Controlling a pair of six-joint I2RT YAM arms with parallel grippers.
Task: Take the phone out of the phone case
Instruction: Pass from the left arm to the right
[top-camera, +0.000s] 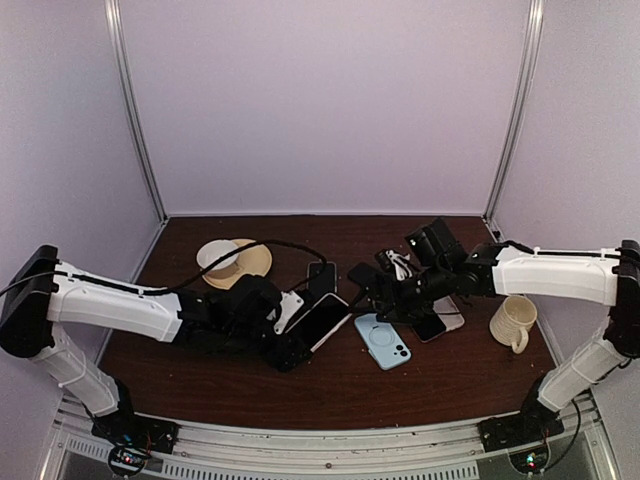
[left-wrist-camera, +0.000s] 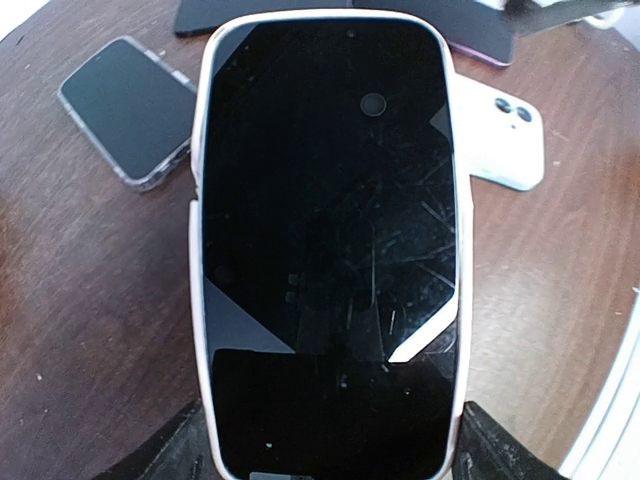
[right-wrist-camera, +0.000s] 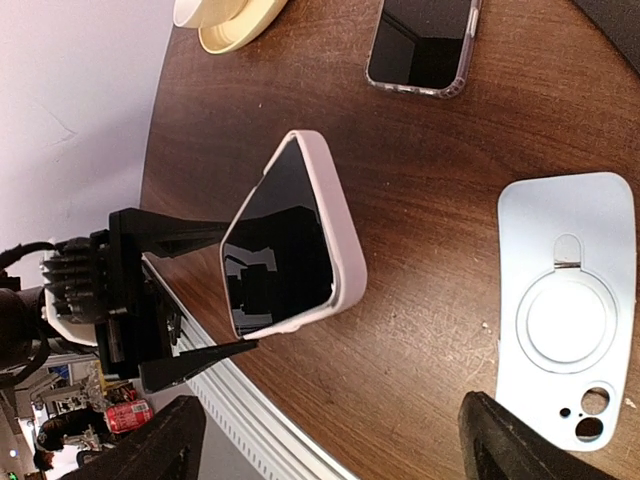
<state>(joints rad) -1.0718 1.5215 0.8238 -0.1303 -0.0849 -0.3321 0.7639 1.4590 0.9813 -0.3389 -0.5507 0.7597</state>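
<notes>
The left gripper (top-camera: 290, 342) clamps the lower end of the phone (left-wrist-camera: 325, 250), holding it clear of the tabletop (top-camera: 340, 392) near its middle so the pale case (right-wrist-camera: 336, 228) rim stays exposed. The right gripper (top-camera: 366, 286) faces it, jaws spread and empty, probably to peel that rim.

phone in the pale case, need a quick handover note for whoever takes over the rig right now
Grippers: the left end effector is shut on the phone case, clamping its long sides near one end and holding it tilted. The right end effector is open and empty, close to the held case but not touching it.
Things: the phone sits fully in the case, screen dark. An empty light blue case lies flat on the table and is not the target.
Done: cased phone picked up.
Left: bring in the right end effector, probably to peel a case corner, then separate the two.
</notes>
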